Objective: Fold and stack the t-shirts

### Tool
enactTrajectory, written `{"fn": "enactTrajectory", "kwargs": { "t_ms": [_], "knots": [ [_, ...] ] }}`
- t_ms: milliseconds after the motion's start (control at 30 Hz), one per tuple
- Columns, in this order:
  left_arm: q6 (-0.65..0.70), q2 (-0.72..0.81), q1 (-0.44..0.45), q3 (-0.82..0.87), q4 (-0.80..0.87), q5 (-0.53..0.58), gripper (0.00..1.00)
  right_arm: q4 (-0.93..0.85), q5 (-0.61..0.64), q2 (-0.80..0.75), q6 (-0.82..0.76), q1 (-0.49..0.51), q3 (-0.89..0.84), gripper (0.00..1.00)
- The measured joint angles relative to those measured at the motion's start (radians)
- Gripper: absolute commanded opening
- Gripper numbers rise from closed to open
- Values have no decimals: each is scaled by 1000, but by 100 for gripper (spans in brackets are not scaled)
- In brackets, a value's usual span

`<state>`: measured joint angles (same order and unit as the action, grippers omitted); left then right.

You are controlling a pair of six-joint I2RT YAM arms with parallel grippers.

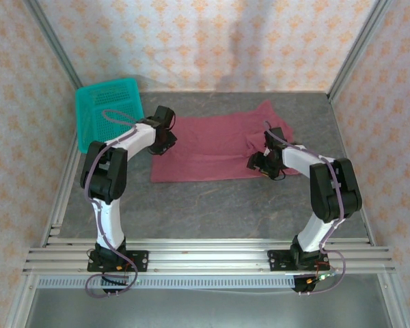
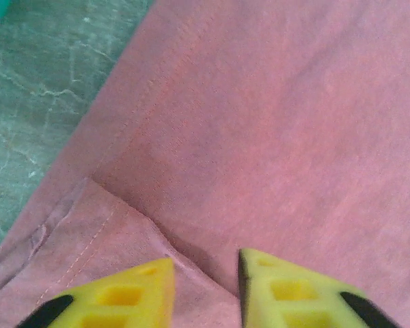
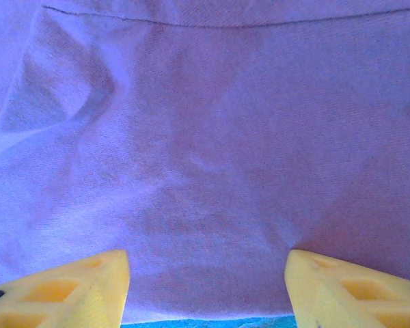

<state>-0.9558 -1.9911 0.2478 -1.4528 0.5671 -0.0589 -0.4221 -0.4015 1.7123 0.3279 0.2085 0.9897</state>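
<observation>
A maroon t-shirt [image 1: 212,147] lies spread flat across the back half of the table, one sleeve sticking out at the far right. My left gripper [image 1: 167,140] hovers low over its left edge. In the left wrist view the left gripper [image 2: 206,263] is open a little, and a folded hem of the t-shirt [image 2: 273,123] runs under the gap. My right gripper [image 1: 258,162] sits on the shirt's right part. In the right wrist view the right gripper [image 3: 206,266] is open wide, with the t-shirt [image 3: 212,137] lying flat between the fingertips and its near edge just below them.
A teal mesh basket [image 1: 109,109] stands at the back left, close to the left arm. The grey table [image 1: 212,205] has bare room in front of the shirt. Patterned walls and metal posts close in three sides.
</observation>
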Motion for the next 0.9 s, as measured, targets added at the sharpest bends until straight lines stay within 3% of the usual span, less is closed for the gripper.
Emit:
{"fn": "enactTrajectory", "kwargs": {
  "t_ms": [167,367,467,633,733,900],
  "knots": [
    [9,21,1,-39,54,20,54,-21,-7,-18,5,-5,1,68],
    [37,216,47,-75,114,34,65,-124,-26,-154,36,-51,58,74],
    [66,340,83,-71,128,34,72,-169,-23,-245,45,-108,132,78],
    [130,494,88,5,129,24,72,-240,-6,-322,36,-262,251,76],
    [158,504,84,58,126,11,67,-264,-6,-293,21,-323,270,69],
    [180,426,84,114,121,-23,24,-264,-35,-165,14,-336,267,32]
  ]
}}
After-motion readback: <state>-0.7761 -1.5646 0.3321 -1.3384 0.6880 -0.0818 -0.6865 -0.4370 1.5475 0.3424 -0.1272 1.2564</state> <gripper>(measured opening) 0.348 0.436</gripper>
